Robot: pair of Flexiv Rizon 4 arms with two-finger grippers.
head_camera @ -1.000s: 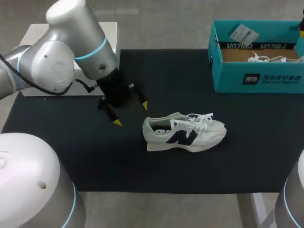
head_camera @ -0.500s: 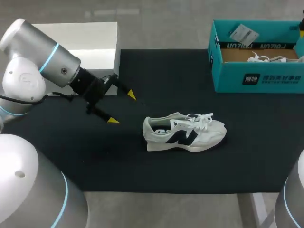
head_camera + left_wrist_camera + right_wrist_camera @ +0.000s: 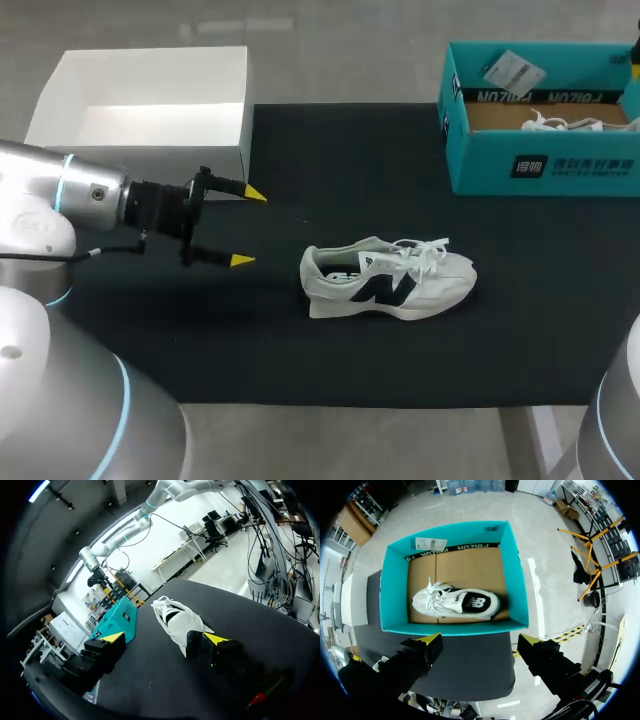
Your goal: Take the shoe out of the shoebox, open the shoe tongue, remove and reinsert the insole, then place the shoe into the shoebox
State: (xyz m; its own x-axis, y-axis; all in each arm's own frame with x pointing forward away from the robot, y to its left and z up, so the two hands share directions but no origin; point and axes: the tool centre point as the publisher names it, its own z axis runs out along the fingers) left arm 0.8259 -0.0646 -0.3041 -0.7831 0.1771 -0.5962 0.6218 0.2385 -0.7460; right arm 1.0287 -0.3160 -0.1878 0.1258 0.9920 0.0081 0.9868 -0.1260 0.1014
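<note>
The head camera looks down from above and behind onto the black-topped desk point(image 3: 300, 160). The left wrist camera sits low and near the desktop, facing the white lace-up sneaker point(image 3: 176, 622) from its heel end, with the teal cardboard shoebox point(image 3: 119, 625) beyond. The head view shows both too. The right wrist camera hangs high, looking straight down into that shoebox.

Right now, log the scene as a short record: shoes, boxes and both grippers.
white sneaker: upright on the black mat, outside any box
second sneaker: upright inside the teal shoebox
left gripper: open, empty, short of the white sneaker's heel
right gripper: open, empty, above the teal shoebox
white box: open, beyond the left gripper
</note>
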